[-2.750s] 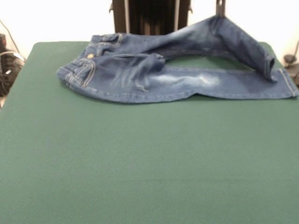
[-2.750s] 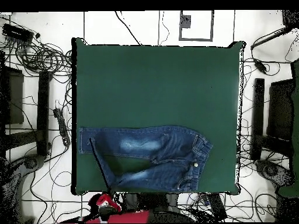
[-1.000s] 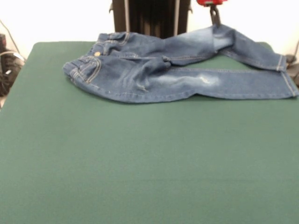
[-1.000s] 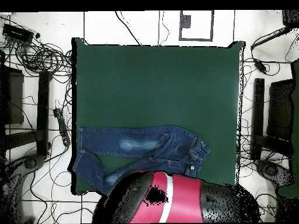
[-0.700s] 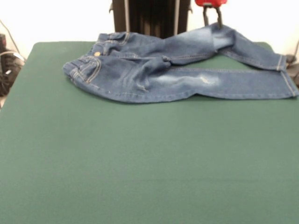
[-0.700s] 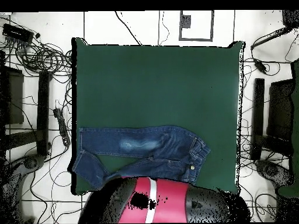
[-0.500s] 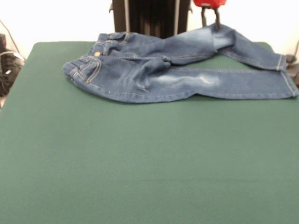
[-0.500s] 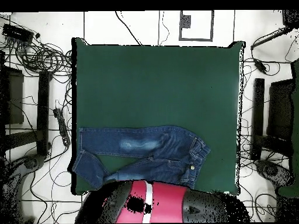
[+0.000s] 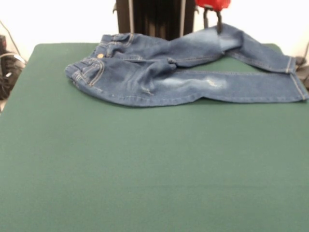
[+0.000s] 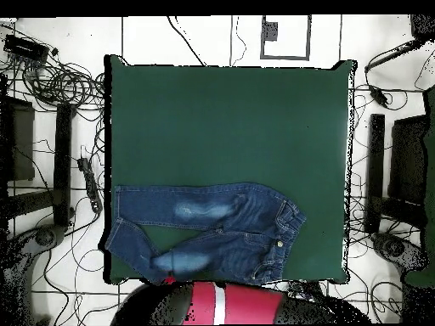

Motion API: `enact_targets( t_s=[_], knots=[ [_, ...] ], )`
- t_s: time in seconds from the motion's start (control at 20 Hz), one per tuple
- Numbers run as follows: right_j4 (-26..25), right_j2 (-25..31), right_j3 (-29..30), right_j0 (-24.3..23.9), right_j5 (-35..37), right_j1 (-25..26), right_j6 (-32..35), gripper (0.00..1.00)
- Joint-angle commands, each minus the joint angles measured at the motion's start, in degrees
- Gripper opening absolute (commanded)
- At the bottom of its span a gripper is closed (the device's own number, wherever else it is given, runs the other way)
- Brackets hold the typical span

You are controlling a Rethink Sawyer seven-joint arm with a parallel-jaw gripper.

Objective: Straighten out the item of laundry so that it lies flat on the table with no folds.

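Green felt covers the table (image 9: pixel 145 169), with the jeans (image 9: pixel 178 72) lying along the frame's upper edge. Soft, limp denim will likely drag; grip the bent leg's cuff (image 9: pixel 289 64). At top right the gripper (image 9: pixel 213 19) hangs spread, empty.

No writing, label, brand mark or number can be read in either view. The jeans (image 9: pixel 174 72) and the table (image 9: pixel 145 169) carry no legible text.

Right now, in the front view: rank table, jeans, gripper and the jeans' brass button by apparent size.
1. table, fills most of the view
2. jeans
3. gripper, only its lower part shows at the top edge, so its rank is unsure
4. brass button
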Motion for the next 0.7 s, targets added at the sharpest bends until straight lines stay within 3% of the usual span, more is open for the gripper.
enact_targets(
  t_s=[0.05,0.25,0.45,0.55,0.7],
  knots=[
    [8.21,5.49,-1.34,-1.46,16.40,-13.01,6.67,1.00],
    [7.92,8.07,2.80,-4.82,28.99,-25.66,5.40,1.00],
    [5.93,13.10,6.63,-11.62,38.84,-36.54,3.67,1.00],
    [5.17,13.41,6.54,-13.41,41.28,-38.52,2.05,1.00],
    [2.03,11.62,3.17,-14.68,39.60,-34.06,0.49,1.00]
  ],
)
